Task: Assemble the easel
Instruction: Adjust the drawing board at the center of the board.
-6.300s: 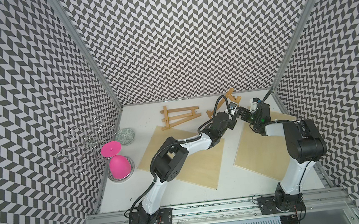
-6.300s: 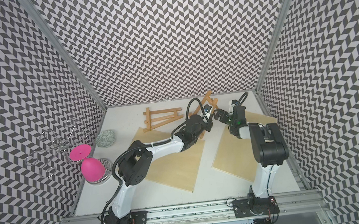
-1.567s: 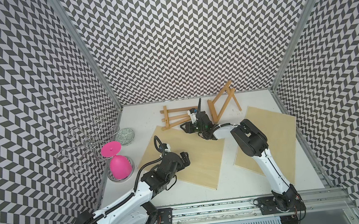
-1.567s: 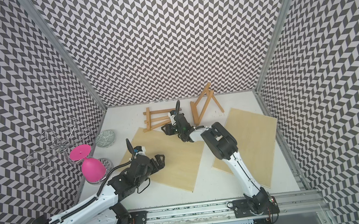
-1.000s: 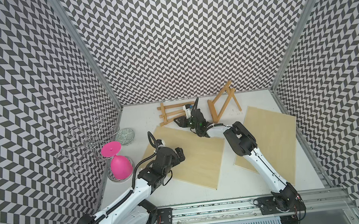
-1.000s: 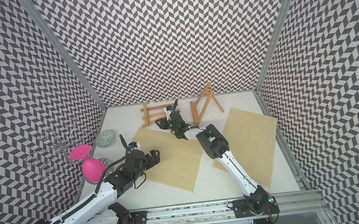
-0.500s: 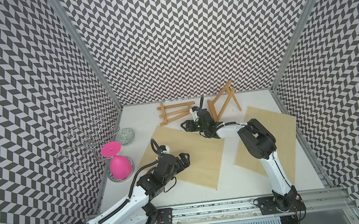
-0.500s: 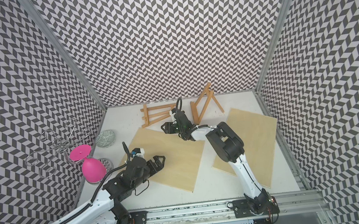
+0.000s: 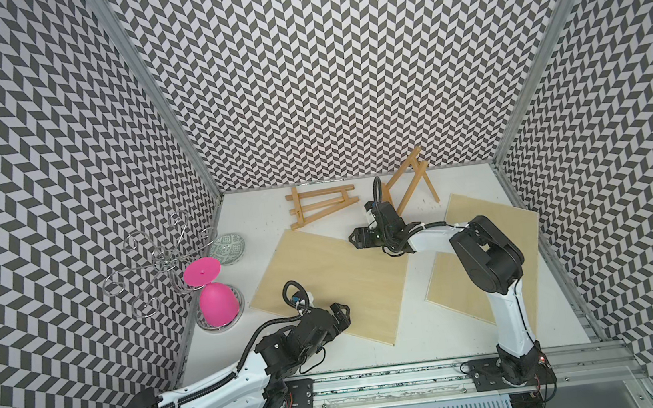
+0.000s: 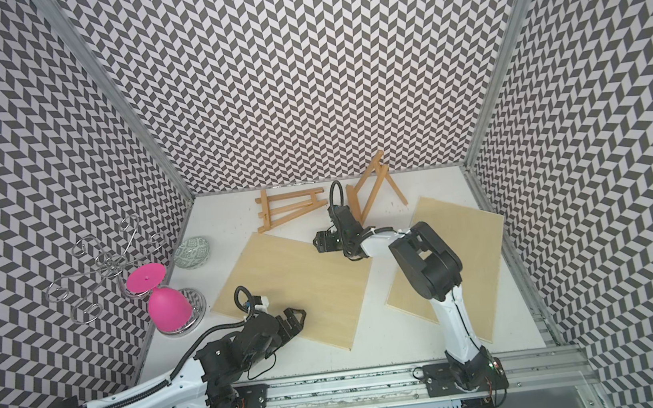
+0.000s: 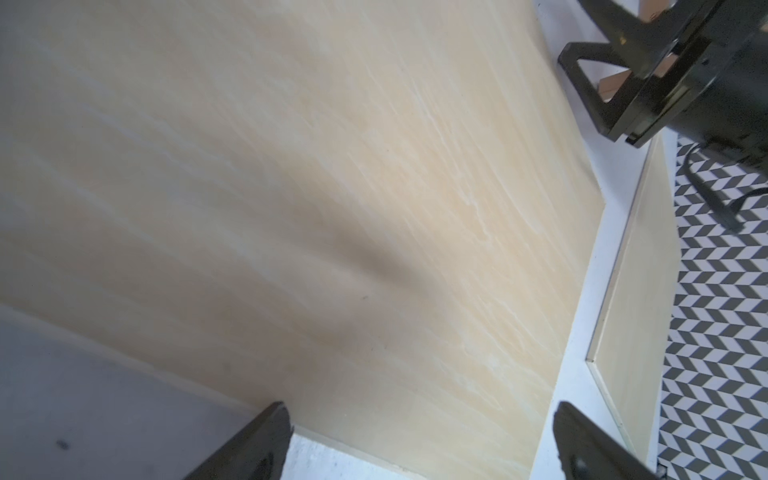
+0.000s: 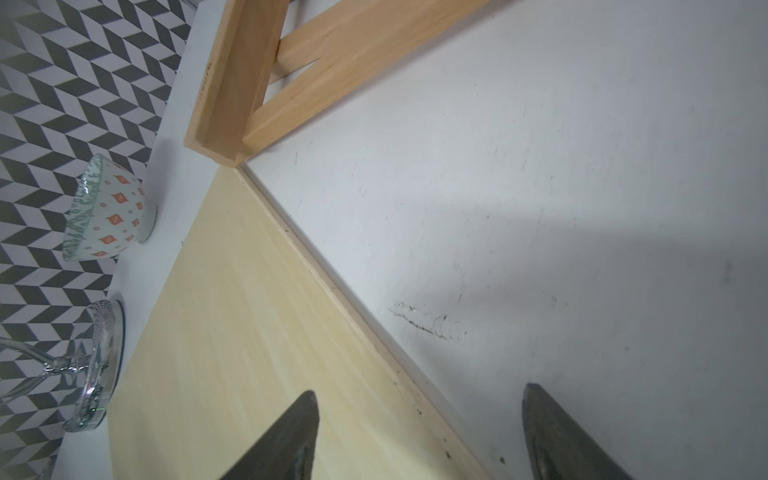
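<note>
Hovering near the flat easel (image 12: 232,83), my right fingers (image 12: 286,440) are spread, empty, the left ones too but well away from it; light stiff wood, likely, so I'd pinch a slim leg

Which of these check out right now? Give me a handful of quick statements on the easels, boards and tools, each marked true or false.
1. One easel stands upright near the back wall. True.
2. The right tool grips the other easel. False: it is open and empty, short of that flat-lying easel.
3. The two boards overlap. False: a strip of table shows between the middle board and the outer board.
4. The left tool is open and holds nothing. True.
5. The pink glass sits upside down. True.
</note>
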`<state>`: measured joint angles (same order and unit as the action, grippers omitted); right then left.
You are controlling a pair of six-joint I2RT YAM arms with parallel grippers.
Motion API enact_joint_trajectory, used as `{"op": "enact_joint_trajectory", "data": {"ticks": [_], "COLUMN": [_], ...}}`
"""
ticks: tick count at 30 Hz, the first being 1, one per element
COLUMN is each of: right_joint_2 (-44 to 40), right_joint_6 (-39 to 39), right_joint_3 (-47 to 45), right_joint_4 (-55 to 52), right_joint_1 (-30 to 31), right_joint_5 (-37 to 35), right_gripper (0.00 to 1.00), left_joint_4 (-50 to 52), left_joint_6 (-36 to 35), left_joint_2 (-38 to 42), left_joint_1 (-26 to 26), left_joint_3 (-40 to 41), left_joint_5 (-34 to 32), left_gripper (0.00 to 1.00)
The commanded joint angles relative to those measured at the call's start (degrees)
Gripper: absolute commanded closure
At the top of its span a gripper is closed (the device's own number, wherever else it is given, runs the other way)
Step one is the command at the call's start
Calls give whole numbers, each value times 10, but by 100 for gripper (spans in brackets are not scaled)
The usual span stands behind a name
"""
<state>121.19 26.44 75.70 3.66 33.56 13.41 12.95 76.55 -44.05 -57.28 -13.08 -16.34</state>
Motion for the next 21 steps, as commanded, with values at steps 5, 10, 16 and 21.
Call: {"op": "enact_joint_trajectory", "data": {"ticks": [5,10,16,21], "right_joint_2": [-35,-56,-87,-107], "right_joint_6": [-25,-31,-28,-32], "right_joint_3": [-43,-67,-113,-138], "right_joint_4": [-37,-46,-49,-48], "right_joint_1": [-1,3,2,2], "right_joint_5": [3,27,22,20], "right_gripper": [23,22,22,21], "left_joint_4": [-14,-1,70,143], "left_joint_6": [33,37,46,59], "left_joint_2": [0,-7,6,6], "left_joint_1": [-5,-4,-12,-18], "left_joint_3": [42,43,20,3], "left_joint_5": [-11,-17,-22,-30], "left_gripper": [0,0,0,0]}}
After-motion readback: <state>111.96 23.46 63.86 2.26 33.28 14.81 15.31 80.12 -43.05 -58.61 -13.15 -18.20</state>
